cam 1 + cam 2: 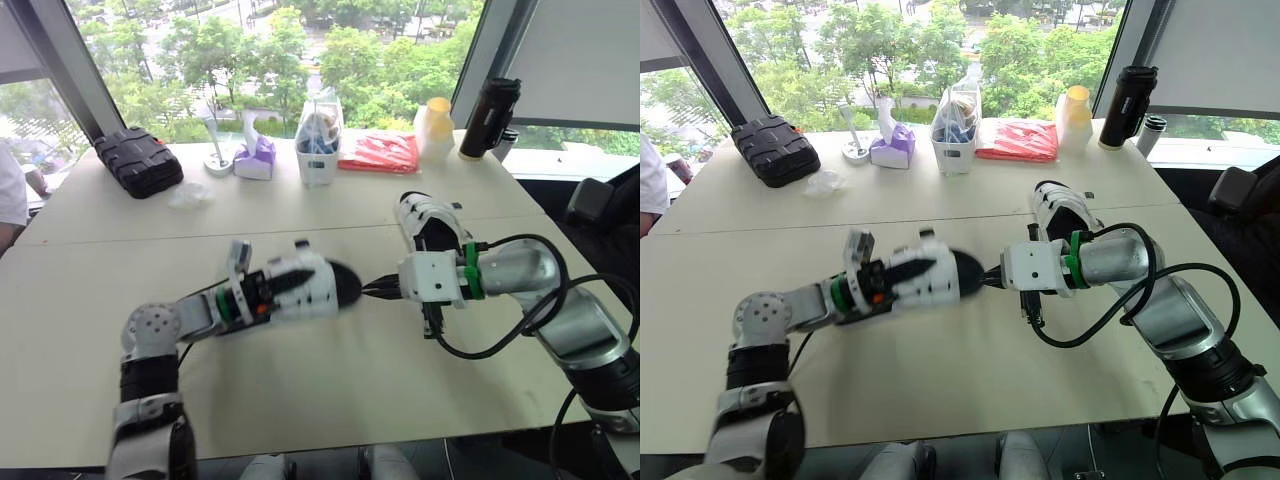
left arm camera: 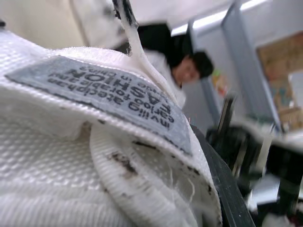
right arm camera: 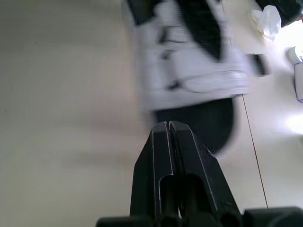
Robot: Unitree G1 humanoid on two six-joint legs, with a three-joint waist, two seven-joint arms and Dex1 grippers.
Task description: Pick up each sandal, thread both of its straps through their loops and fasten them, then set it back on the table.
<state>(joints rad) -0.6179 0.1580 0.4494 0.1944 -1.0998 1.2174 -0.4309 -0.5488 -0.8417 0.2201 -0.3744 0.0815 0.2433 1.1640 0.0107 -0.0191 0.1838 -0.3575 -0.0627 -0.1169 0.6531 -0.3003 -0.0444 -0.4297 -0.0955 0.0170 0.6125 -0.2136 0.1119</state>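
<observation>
A white sandal (image 1: 318, 296) with a black sole is held just above the middle of the table (image 1: 330, 390), and my left gripper (image 1: 292, 281) is shut on its strap side. The left wrist view is close against its white webbing and a grey label (image 2: 118, 97). My right gripper (image 1: 378, 290) is shut with nothing between its fingers (image 3: 166, 142). Its tips sit just off the sandal's black toe (image 3: 203, 125). The second white sandal (image 1: 428, 222) lies on the table right behind the right wrist.
Along the far edge stand a black case (image 1: 138, 160), a purple tissue box (image 1: 256, 158), a white container (image 1: 320, 140), a red packet (image 1: 380, 152), a yellow-capped bottle (image 1: 434, 128) and a black flask (image 1: 488, 118). A person (image 1: 10, 200) is at the left edge.
</observation>
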